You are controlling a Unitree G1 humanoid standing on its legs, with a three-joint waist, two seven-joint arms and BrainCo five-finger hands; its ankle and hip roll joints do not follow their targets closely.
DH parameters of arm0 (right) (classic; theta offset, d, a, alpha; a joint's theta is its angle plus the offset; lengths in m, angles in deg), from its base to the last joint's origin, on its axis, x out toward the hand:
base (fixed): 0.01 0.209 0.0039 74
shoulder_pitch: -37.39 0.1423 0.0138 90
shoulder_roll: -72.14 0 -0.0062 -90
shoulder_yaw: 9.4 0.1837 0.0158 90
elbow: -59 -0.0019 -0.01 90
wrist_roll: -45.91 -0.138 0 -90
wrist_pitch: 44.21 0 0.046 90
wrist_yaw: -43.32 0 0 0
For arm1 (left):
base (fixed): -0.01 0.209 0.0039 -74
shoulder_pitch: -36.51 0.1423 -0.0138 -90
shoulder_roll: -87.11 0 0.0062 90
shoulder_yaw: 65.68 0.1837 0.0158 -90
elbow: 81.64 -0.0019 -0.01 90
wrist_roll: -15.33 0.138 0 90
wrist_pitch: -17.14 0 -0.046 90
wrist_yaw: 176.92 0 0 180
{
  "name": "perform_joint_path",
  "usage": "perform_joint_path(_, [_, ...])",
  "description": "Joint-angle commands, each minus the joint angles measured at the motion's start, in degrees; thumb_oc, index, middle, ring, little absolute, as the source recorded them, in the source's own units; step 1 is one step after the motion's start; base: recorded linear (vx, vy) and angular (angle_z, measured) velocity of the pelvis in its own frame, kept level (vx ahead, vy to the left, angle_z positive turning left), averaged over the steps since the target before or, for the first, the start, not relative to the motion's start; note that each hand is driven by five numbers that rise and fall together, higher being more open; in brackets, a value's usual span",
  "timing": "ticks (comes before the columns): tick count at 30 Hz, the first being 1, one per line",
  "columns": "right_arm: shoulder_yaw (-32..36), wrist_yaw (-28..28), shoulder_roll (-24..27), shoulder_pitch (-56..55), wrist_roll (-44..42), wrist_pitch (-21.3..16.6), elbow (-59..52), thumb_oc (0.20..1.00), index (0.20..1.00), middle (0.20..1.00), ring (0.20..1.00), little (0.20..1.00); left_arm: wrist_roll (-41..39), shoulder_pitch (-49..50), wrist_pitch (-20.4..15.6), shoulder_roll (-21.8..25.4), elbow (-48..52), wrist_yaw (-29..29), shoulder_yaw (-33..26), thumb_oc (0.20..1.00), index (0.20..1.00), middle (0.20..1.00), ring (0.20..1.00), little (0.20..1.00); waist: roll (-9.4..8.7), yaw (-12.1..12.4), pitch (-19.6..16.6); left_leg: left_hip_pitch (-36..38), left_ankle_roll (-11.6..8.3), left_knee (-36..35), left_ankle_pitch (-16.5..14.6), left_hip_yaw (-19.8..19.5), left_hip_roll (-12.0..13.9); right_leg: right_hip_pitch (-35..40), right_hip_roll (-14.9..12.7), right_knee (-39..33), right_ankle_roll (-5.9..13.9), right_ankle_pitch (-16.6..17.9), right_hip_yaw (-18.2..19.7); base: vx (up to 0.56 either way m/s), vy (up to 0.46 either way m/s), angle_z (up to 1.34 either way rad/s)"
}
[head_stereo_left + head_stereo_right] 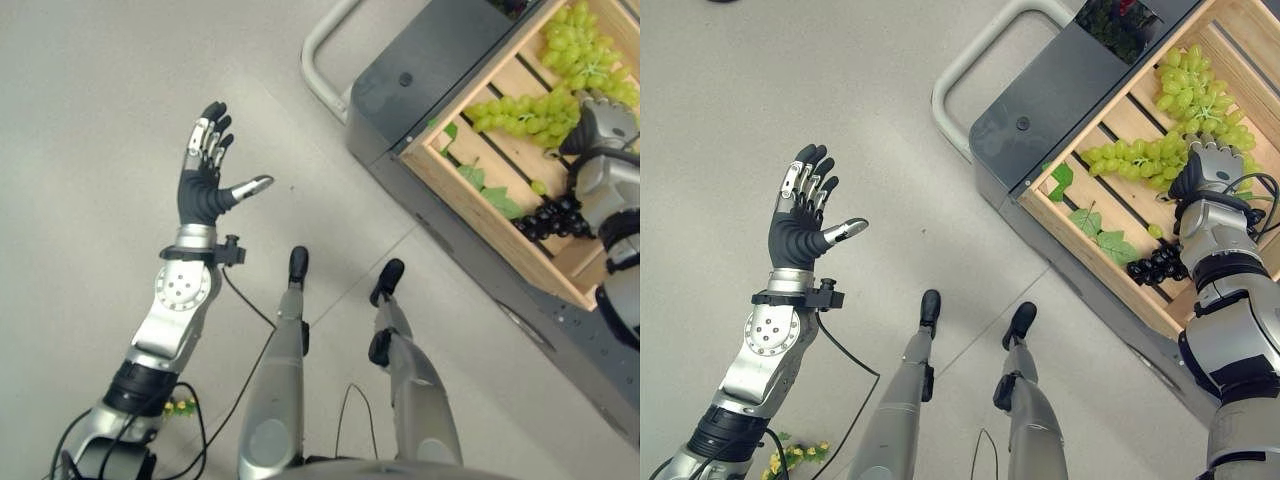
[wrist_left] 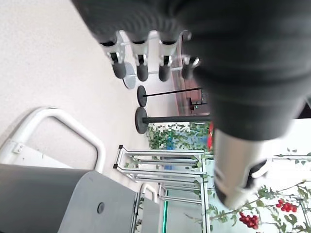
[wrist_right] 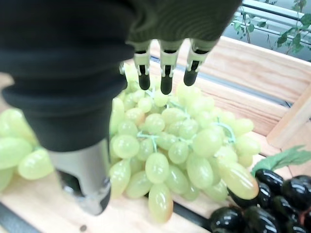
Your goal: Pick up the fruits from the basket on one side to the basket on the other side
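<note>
Right hand (image 1: 1208, 168), fingers straight, hovers over green grapes (image 3: 175, 145); left hand (image 1: 800, 225) spread.

One wooden crate (image 1: 1095, 262) is sitting on one grey cart (image 1: 1040, 110). Inside it, two bunches of green grapes are lying: one (image 1: 1198, 90) toward the far end, one (image 1: 1132, 160) across the middle. One bunch of black grapes (image 1: 1157, 266) is lying near the crate's near edge. About three green leaves (image 1: 1092, 232) are lying on the slats. Two hands are showing: the left hand (image 1: 800, 225) over the floor, the right hand (image 1: 1208, 168) over the crate.
</note>
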Motion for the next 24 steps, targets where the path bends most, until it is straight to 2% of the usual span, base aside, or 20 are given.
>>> perform_joint_path(1, [-6.0, -1.9, 5.2, 8.2, -0.7, 1.4, 1.5, 1.0, 1.0, 1.0, 1.0, 1.0, 3.2, 0.2, -2.9, 0.8, 8.0, -0.8, -0.3, 1.0, 1.0, 1.0, 1.0, 1.0, 0.4, -0.5, 1.0, 2.2, -2.05, -2.0, 1.9, 2.1, 0.5, -0.2, -1.1, 8.5, 6.56, -5.6, 0.7, 0.0, 0.0, 0.0])
perform_joint_path(8, [-7.2, -1.8, 5.2, 9.5, 0.0, 1.5, 4.3, 1.0, 1.0, 1.0, 1.0, 1.0, 3.2, 1.6, -3.1, 1.3, 9.0, -1.0, -0.8, 1.0, 1.0, 1.0, 1.0, 1.0, 0.93, -0.1, 1.0, 1.1, -2.14, -2.5, 2.5, 1.3, 0.4, -1.3, -0.9, 8.5, 6.55, -5.7, 0.5, 0.0, -0.01, 0.0])
perform_joint_path(18, [-8.3, 1.4, 4.2, 8.1, -0.1, 0.7, 5.7, 1.0, 1.0, 1.0, 1.0, 1.0, 2.8, 2.6, -3.8, 1.2, 9.9, -1.1, -1.8, 1.0, 1.0, 1.0, 1.0, 1.0, 1.04, 0.8, 1.0, -2.2, -1.92, -1.9, 2.8, -0.4, 0.3, -4.5, -1.2, 10.5, 6.24, -6.5, -0.6, 0.01, -0.026, 0.06])
perform_joint_path(24, [-8.6, 2.9, 3.3, 7.9, -0.2, 1.0, 7.7, 1.0, 1.0, 1.0, 1.0, 1.0, 1.8, 3.2, -4.3, 1.1, 10.7, -0.8, -2.3, 1.0, 1.0, 1.0, 1.0, 1.0, 1.77, 2.0, 1.0, -3.5, -1.67, -1.8, 2.8, -1.1, -0.3, -5.6, -1.6, 10.9, 6.23, -6.7, -1.0, 0.0, -0.005, 0.02])
